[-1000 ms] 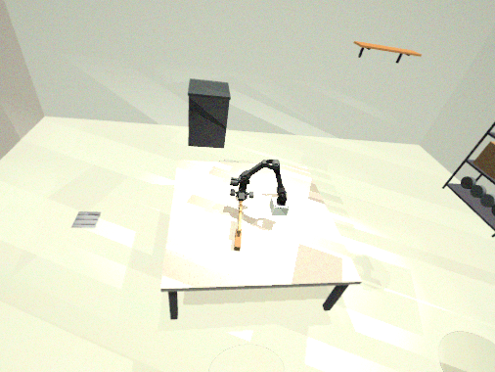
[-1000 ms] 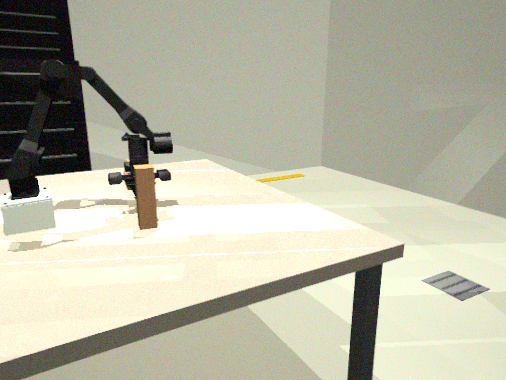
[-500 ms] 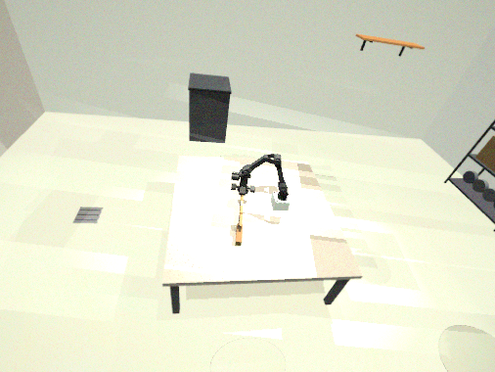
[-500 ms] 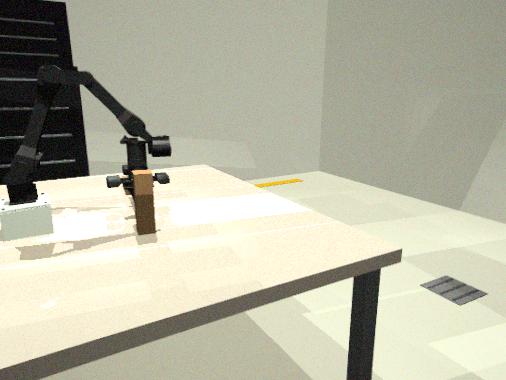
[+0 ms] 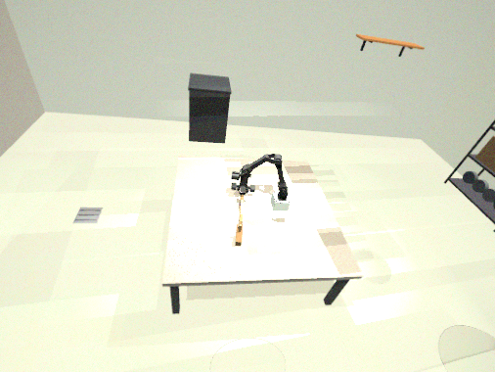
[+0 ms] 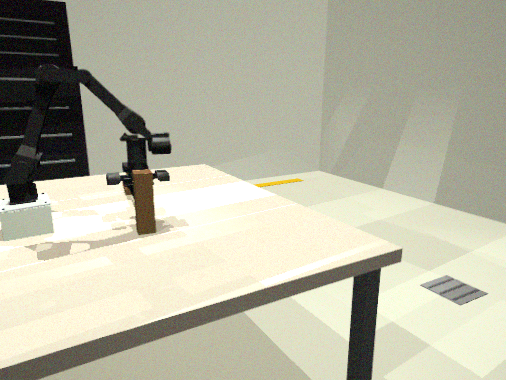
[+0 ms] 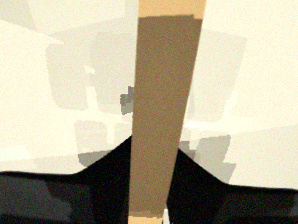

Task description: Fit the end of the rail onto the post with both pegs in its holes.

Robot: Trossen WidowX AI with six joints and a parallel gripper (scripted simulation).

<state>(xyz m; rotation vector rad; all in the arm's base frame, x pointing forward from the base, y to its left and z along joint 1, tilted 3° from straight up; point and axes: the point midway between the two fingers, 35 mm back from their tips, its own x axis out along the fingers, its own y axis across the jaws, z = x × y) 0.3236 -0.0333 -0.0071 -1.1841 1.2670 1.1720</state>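
A pale table [image 5: 205,264] stands on a light floor [image 5: 73,274] near a dark cabinet [image 5: 209,108].

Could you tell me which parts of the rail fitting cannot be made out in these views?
- Pegs and holes: too small in the top view; not distinguishable in the exterior view.
- Post: not distinguishable, under the gripper in the top view.
- Fingers: partly hidden by the rail in the wrist view.
- Bracket: too small in the top view.
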